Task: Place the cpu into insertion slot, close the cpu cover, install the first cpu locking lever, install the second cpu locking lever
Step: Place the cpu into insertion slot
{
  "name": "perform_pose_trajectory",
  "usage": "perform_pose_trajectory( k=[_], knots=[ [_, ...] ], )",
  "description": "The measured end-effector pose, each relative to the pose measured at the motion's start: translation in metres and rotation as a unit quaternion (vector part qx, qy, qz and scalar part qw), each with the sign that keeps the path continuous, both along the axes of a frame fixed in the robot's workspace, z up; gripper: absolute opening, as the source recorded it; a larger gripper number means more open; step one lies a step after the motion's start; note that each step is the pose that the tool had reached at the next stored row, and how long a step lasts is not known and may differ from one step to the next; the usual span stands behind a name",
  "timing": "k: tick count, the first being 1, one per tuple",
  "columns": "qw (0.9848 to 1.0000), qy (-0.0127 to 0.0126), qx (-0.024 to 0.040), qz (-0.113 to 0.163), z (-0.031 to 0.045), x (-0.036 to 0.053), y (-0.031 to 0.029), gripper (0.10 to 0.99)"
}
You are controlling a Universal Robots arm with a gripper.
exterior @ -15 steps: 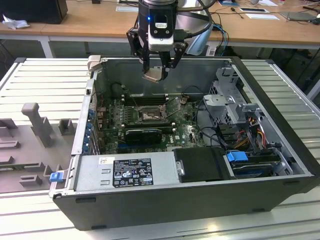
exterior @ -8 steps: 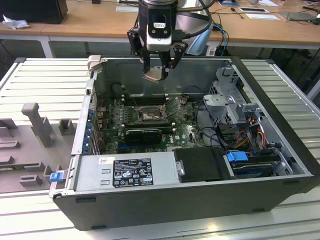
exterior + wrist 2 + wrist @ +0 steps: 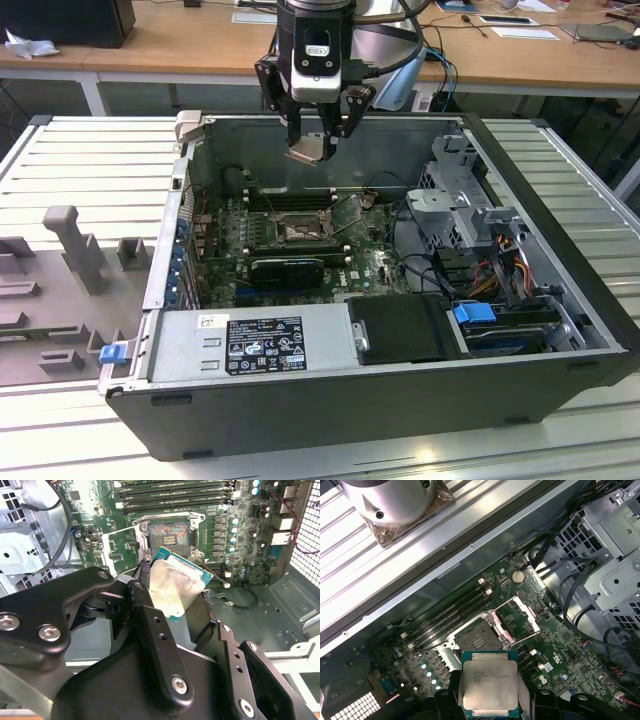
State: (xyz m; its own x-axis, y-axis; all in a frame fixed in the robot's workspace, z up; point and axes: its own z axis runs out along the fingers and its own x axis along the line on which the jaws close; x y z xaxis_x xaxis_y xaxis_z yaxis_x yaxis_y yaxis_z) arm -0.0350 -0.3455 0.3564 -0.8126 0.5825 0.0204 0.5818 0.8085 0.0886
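Room: pale wooden desks are seen behind a grey slatted metal counter.
Surface: a black computer case lies open on its side on the counter, its green motherboard exposed.
Pincer: the black two-fingered pincer is held above the case, clamped on the edges of the small square silvery-beige cpu.
Cpu: it is carried clear of the board, above and a little off the square dark-framed insertion slot, which sits bare.
Cover: the thin grey metal cpu cover is swung up beside the slot.
Progress: the chip is judged picked up but not yet seated. The cover and both locking levers are left to be done.
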Motion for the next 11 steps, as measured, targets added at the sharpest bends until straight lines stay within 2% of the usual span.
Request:
perform_pose_trajectory(
  k=[11],
  knots=[
    [0.9999,0.0,0.0,-0.017,0.0,0.0,0.0,0.529]
  ],
)
